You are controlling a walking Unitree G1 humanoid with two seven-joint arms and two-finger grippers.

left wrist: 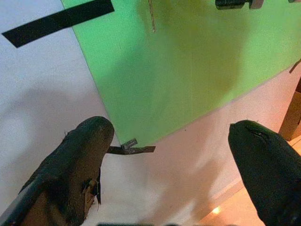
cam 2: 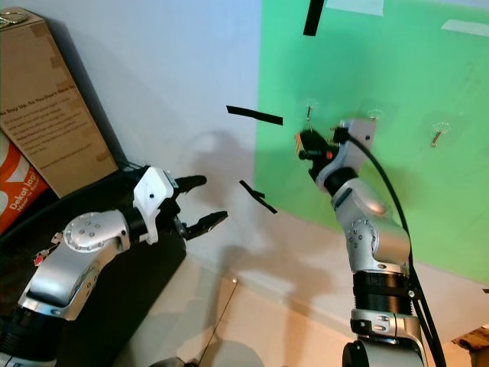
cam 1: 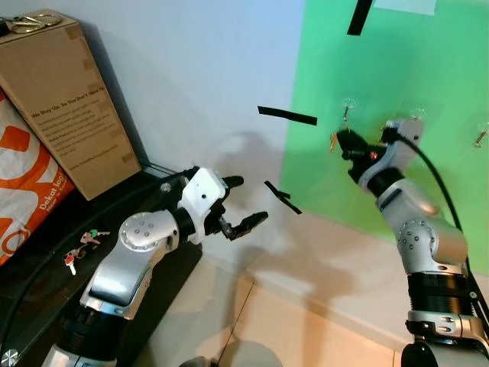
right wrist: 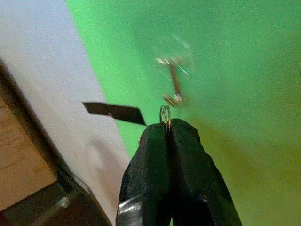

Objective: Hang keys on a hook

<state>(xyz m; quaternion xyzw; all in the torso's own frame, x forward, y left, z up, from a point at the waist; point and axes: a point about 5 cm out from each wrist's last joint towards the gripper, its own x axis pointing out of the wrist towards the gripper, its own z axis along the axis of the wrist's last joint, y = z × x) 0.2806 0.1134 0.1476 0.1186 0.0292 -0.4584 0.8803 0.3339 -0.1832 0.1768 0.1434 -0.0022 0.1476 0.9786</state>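
A pale wall (cam 1: pixel 191 69) carries a green sheet (cam 1: pixel 428 69) taped on with black strips, above a tiled floor (cam 1: pixel 275 329). In the head views, a cardboard box (cam 1: pixel 69 99) leans at the dark table's (cam 1: pixel 46 267) back edge, and spare keys (cam 1: pixel 82 246) lie near its front. The left gripper (cam 1: pixel 244 202) hangs spread in mid-air. In the right wrist view, the right gripper (right wrist: pixel 168 127) pinches a key ring (right wrist: pixel 164 114) just below the hook (right wrist: pixel 173 75) on the sheet.

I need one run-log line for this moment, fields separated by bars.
right gripper shut on silver key ring, just below clear wall hook on green sheet | left gripper open, idle | keys not yet hung
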